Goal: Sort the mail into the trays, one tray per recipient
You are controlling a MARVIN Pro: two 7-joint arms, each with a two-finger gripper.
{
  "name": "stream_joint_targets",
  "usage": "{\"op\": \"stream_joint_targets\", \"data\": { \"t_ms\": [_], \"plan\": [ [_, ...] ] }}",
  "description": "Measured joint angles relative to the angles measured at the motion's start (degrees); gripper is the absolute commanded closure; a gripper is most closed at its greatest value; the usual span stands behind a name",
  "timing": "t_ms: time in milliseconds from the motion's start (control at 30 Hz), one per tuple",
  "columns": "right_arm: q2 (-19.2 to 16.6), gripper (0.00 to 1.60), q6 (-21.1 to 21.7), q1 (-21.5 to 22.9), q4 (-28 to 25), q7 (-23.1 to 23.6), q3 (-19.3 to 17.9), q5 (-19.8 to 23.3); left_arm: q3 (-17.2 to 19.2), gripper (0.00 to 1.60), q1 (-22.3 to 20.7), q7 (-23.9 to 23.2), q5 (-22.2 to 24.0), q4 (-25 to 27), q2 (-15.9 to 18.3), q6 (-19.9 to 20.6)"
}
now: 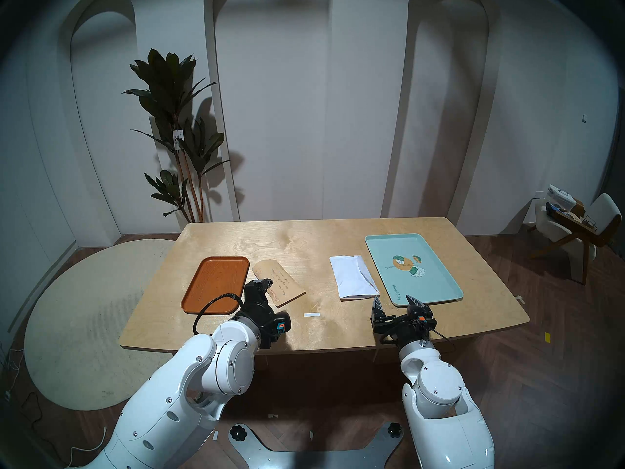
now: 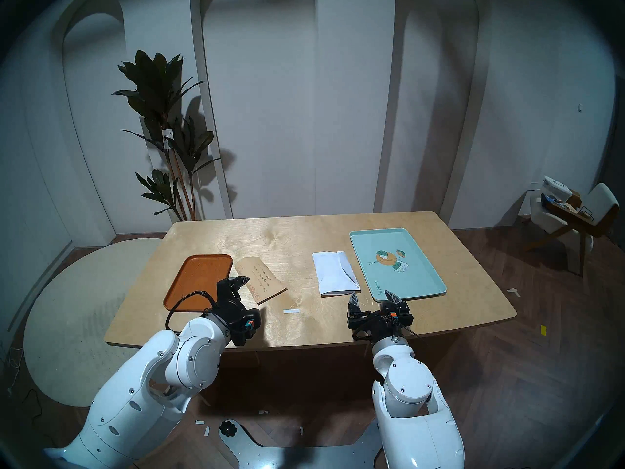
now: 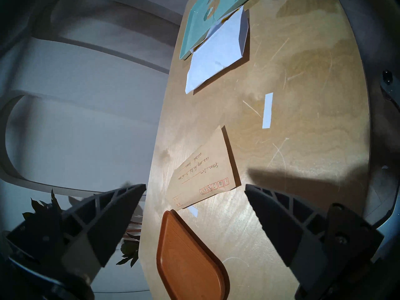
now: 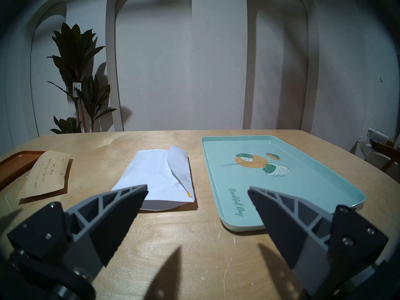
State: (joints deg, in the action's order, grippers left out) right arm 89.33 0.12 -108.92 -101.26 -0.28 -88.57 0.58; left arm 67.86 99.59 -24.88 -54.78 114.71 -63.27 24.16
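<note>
Two claws are spread and hold nothing. I see the tan envelope [image 3: 203,170] just ahead of my left claw [image 3: 194,188], beside the orange-brown tray [image 1: 216,284]; white envelope [image 4: 160,180] ahead of right claw [image 4: 198,189], beside the mint-green tray [image 4: 281,180], probably paired for sorting.

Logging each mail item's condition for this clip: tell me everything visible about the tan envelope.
The tan envelope is long kraft paper, lying flat and face up on the wooden table, skewed, just right of the orange-brown tray. It bears dark handwritten lines, with small red boxes holding digits at its near end. One corner looks to reach the tray's rim. The left gripper is open above that end, not gripping it.
</note>
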Motion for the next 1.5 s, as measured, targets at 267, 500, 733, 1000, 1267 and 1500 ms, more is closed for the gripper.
{"op": "stream_joint_targets", "data": {
  "t_ms": [267,500,733,1000,1267,1500],
  "plan": [
    [0.0,0.00,0.0,0.0,0.0,0.0,0.0,0.0,-0.3,0.00,-0.6,1.0,0.1,-1.3,-1.3,-0.3],
    [0.0,0.00,0.0,0.0,0.0,0.0,0.0,0.0,-0.8,0.00,-0.9,1.3,0.1,-2.0,-2.1,-0.4],
    [0.0,0.00,0.0,0.0,0.0,0.0,0.0,0.0,-1.4,0.00,-1.1,1.3,-0.1,-2.6,-2.5,-0.5],
    [0.0,0.00,0.0,0.0,0.0,0.0,0.0,0.0,-2.1,0.00,-1.5,1.9,-0.6,-4.7,-2.9,-0.8],
    [0.0,0.00,0.0,0.0,0.0,0.0,0.0,0.0,-2.3,0.00,-2.2,2.8,-1.0,-7.5,-3.4,-1.4],
    [0.0,0.00,0.0,0.0,0.0,0.0,0.0,0.0,-2.3,0.00,-3.1,3.3,-1.3,-8.9,-3.9,-2.0]
  ]
}}
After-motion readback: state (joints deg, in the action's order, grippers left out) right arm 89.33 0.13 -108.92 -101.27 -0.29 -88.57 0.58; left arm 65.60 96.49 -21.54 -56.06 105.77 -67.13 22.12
